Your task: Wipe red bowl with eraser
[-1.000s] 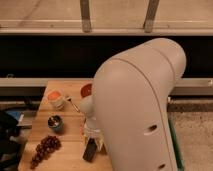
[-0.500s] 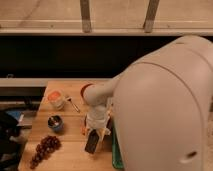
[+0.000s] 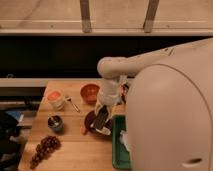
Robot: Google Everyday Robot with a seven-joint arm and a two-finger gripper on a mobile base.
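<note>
Tool (image 3: 102,114) hangs low over the middle of the surface (image 3: 75,152), pointing down, shut and empty. Its finger is a dark oblong block, tilted, with its lower end down and to the left. It sits over the dark maroon dish (image 3: 90,125); whether it touches the dish cannot be told.

The red bowl (image 3: 90,93) stands upright on the surface, just behind and left of the tool, beside the white wrist. It is apart from the finger.

The arm (image 3: 122,64) comes in from the right, bends at a rounded joint above the bowl, then drops straight to the tool. The robot's big pale body fills the right side of the view.

A green tray (image 3: 118,152) lies right of the dish, partly hidden by the body. A white cup with an orange top (image 3: 56,99) stands left of the red bowl, with a thin utensil (image 3: 74,104) between them. A small dark metal cup (image 3: 55,123) stands nearer the left edge. A bunch of dark grapes (image 3: 44,149) lies at the front left corner.
</note>
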